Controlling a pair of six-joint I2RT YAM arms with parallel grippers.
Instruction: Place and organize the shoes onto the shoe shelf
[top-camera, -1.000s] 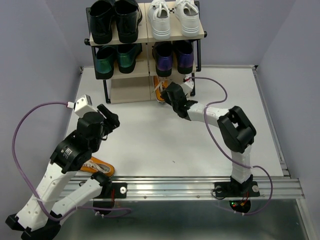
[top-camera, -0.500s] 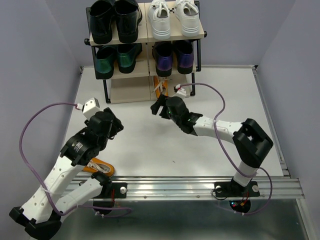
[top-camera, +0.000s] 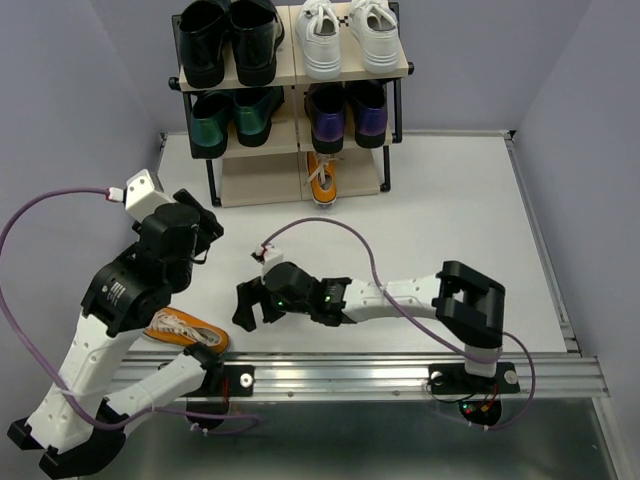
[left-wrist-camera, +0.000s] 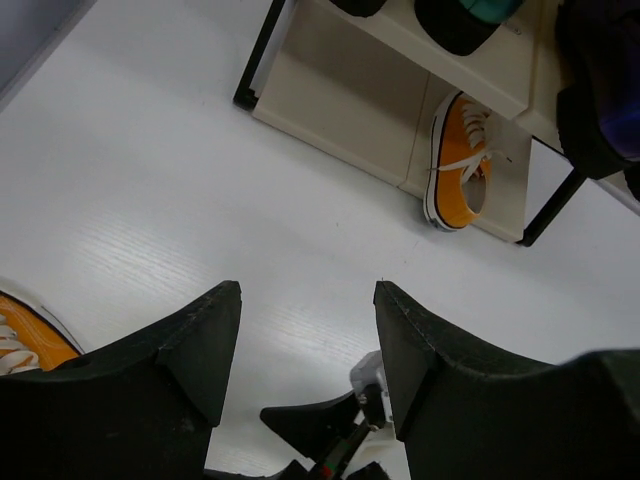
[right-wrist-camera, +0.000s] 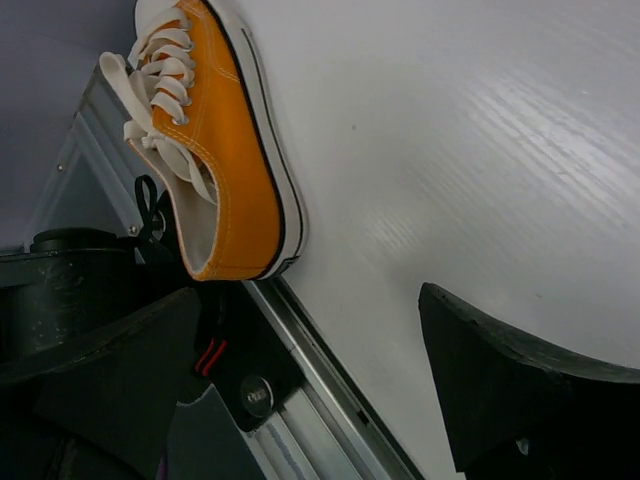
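**Operator:** How much room do I have?

**Spotter:** Plenty in the middle. The tabletop (top-camera: 430, 240) lies bare between the shoe shelf (top-camera: 293, 75) at the far wall and your arms. The tight spot is the near edge. The loose orange sneaker (right-wrist-camera: 225, 150) sits there just beside the metal rail (top-camera: 400, 372), partly under your left arm (top-camera: 130, 290) in the top view.

**Operator:** Which way does it lie?

**Spotter:** Its long axis runs roughly along the rail. In the right wrist view the heel end is nearer you and the toe is farther off. The shelved orange sneaker (top-camera: 322, 178) stands on the right of the bottom tier, lengthwise front to back, heel pointing out toward you. The purple loafers (top-camera: 348, 112) are above it and the white sneakers (top-camera: 350, 35) are on top.

**Operator:** And my pincers?

**Spotter:** Your right pincer (right-wrist-camera: 310, 300) is spread wide with nothing between its fingers. It faces the loose sneaker, near but apart. Your left pincer (left-wrist-camera: 305, 330) is also wide and empty, and looks toward the shelf.

**Operator:** What changed?

**Spotter:** Half a second ago your right pincer was up by the shelf front. It has since swung down toward the near edge. Your left arm has pulled back to the left, uncovering more of the loose sneaker. The shelved shoes have not moved.
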